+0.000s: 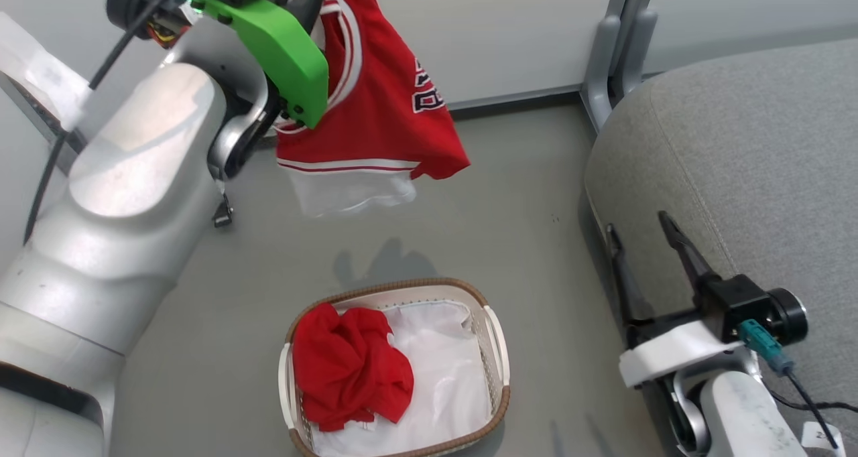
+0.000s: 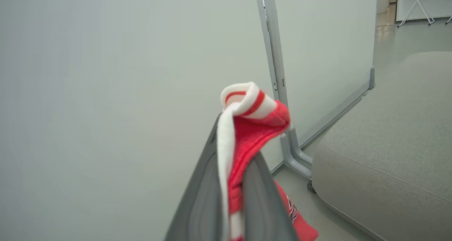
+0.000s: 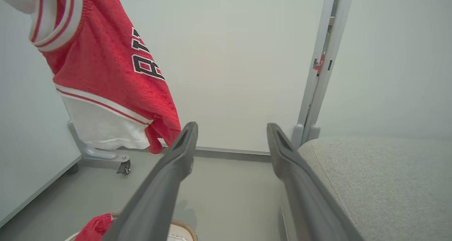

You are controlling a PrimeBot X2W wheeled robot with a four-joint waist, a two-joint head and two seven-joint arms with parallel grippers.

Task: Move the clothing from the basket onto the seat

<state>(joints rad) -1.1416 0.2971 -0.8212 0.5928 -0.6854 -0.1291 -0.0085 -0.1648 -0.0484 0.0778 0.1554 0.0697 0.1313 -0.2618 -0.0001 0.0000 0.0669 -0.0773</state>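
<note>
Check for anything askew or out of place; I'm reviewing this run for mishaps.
Nothing spilled or damaged. The jersey hangs bunched from the left tool, pinched by its striped trim, over floor, not the seat. The plain red garment lies crumpled in the basket on a white sheet. The right tool is open, empty.

Your left gripper (image 2: 236,143) was clamped on the red jersey (image 2: 255,108), white striped trim curled over the grey fingertips, pale wall panel (image 2: 106,92) behind, grey post (image 2: 273,57) beside it, grey seat (image 2: 388,138) at right.
</note>
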